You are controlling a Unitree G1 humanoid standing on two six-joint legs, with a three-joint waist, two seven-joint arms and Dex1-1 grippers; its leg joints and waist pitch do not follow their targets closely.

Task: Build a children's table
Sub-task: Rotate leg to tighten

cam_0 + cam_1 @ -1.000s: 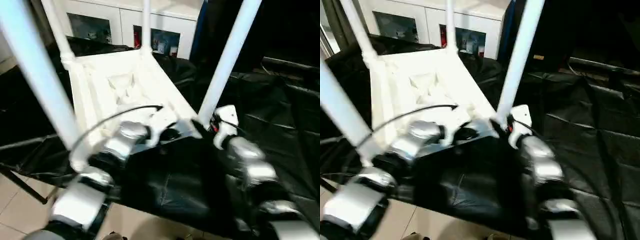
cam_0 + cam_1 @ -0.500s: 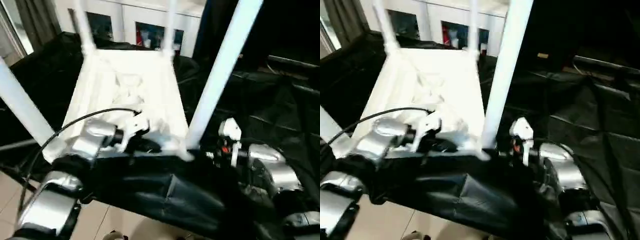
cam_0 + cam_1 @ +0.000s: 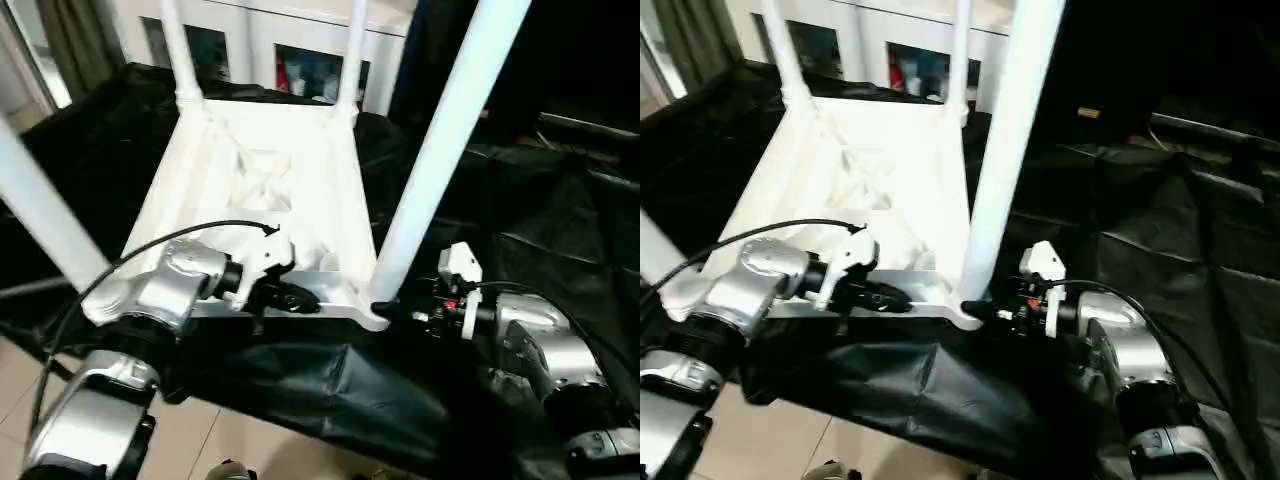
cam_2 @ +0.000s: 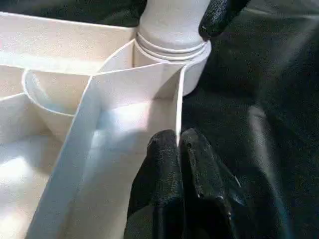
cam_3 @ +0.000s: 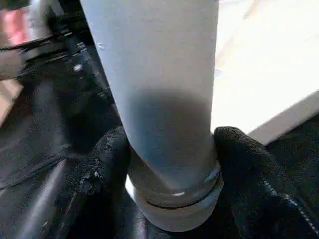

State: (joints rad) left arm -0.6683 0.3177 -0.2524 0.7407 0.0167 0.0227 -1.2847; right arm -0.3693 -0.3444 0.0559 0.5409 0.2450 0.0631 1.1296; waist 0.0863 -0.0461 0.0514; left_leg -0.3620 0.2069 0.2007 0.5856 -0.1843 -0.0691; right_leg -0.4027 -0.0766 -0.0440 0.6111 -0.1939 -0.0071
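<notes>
- My left hand [image 4: 179, 149] is pinched shut on the near rim of the upturned children's table [image 3: 260, 170], which lies on the black-draped surface [image 3: 560, 230].
- My right hand [image 5: 169, 164] clasps the near right leg [image 3: 440, 140] just above its corner socket.

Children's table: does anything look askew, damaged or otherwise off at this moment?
Nothing stands out. The children's table lies top-down on the black cloth, its legs seated in the corner sockets. The right gripper straddles the near leg; the left gripper pinches the rim.
</notes>
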